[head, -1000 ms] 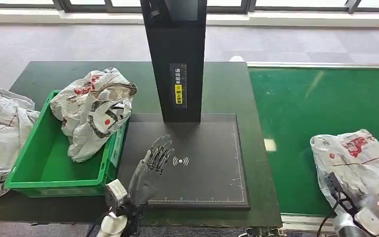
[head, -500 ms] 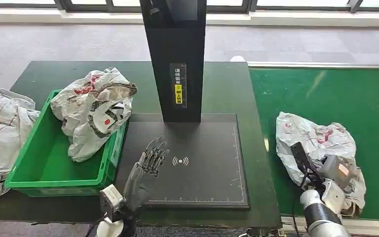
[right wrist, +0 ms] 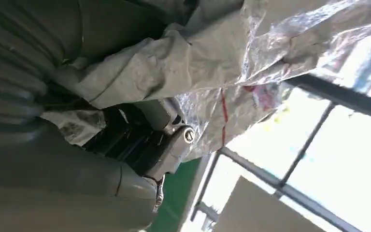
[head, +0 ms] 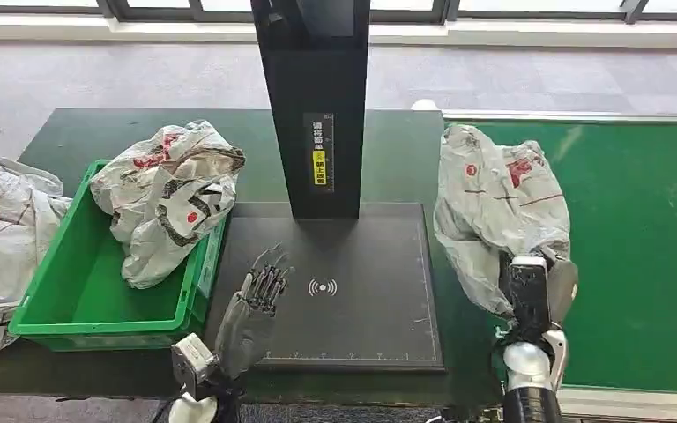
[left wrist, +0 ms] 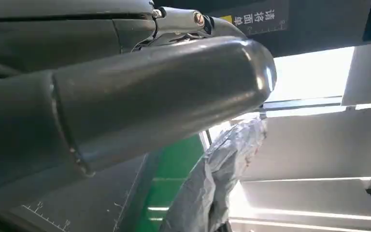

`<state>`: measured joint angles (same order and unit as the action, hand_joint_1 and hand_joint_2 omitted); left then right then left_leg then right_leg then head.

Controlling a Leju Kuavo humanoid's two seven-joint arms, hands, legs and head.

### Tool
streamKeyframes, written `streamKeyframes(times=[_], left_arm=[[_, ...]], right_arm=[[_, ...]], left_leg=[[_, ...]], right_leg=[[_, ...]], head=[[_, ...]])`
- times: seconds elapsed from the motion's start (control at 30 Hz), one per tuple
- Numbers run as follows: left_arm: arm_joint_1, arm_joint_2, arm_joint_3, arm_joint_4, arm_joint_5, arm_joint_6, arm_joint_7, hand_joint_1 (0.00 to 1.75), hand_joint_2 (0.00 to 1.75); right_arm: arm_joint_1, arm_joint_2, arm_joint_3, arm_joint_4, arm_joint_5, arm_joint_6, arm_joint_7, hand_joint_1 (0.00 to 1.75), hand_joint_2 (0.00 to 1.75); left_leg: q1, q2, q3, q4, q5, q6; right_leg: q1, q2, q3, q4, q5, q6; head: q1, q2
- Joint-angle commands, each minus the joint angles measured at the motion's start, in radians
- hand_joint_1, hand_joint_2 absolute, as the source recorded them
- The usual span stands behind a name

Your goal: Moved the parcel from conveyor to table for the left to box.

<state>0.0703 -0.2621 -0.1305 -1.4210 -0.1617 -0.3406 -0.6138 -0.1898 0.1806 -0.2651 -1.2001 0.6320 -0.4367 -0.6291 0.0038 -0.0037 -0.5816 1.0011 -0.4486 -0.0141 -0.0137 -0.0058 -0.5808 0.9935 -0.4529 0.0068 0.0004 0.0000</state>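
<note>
Gripping the parcel (head: 494, 207), right hand (head: 536, 291); left hand (head: 256, 300) spread empty; green crate (head: 79, 308) holds another bag (head: 167, 198).

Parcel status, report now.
Right hand grips the parcel, lifted at the conveyor's edge beside the scan pad. Left hand open over the pad. Nothing blocking.

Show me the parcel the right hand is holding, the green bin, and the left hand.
parcel (head: 494, 189): head view, middle of the crumpled bag.
green bin (head: 97, 328): head view, near rim.
left hand (head: 251, 313): head view, back of the hand.
</note>
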Motion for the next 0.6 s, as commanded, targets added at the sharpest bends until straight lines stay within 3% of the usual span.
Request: streamKeyframes(times=[0.03,0.2,0.27,0.47,0.6], left_arm=[[-0.033,0.005,0.026,0.069,-0.004,-0.008,-0.003,0.0,0.0],[-0.032,0.004,0.026,0.068,-0.004,-0.008,-0.003,0.0,0.0],[-0.043,0.009,0.022,0.084,-0.003,-0.011,-0.004,0.0,0.0],[-0.099,0.004,0.008,0.145,0.003,-0.019,-0.005,0.0,0.0],[-0.111,0.003,0.008,0.142,0.006,-0.012,-0.002,0.0,0.0]], right_arm=[[0.167,0.063,0.301,-0.385,-0.077,0.077,-0.01,1.75,1.75],[0.165,0.061,0.297,-0.381,-0.082,0.078,-0.01,1.75,1.75],[0.167,0.053,0.351,-0.375,-0.13,0.173,-0.033,1.75,1.75],[0.081,0.079,0.492,-0.079,-0.155,0.296,-0.017,1.75,1.75],[0.049,0.095,0.567,0.019,-0.108,0.339,0.021,1.75,1.75]], left_leg=[[0.0,0.005,0.001,-0.001,-0.002,-0.001],[0.0,0.002,0.001,-0.001,-0.001,0.0],[0.0,0.003,0.0,0.0,-0.001,0.0],[0.001,0.005,0.003,-0.002,0.0,-0.001],[0.001,0.006,0.003,-0.002,0.0,-0.001]], right_leg=[[0.0,0.005,-0.001,0.001,-0.001,-0.002],[0.0,0.002,0.0,-0.001,-0.001,-0.001],[0.0,0.002,-0.001,0.0,-0.001,-0.001],[0.001,0.005,0.001,-0.002,0.001,-0.002],[0.001,0.006,0.001,-0.001,0.001,-0.002]], head=[[0.0,0.0],[0.0,0.0],[0.0,0.0],[0.0,0.0],[0.0,0.0]])
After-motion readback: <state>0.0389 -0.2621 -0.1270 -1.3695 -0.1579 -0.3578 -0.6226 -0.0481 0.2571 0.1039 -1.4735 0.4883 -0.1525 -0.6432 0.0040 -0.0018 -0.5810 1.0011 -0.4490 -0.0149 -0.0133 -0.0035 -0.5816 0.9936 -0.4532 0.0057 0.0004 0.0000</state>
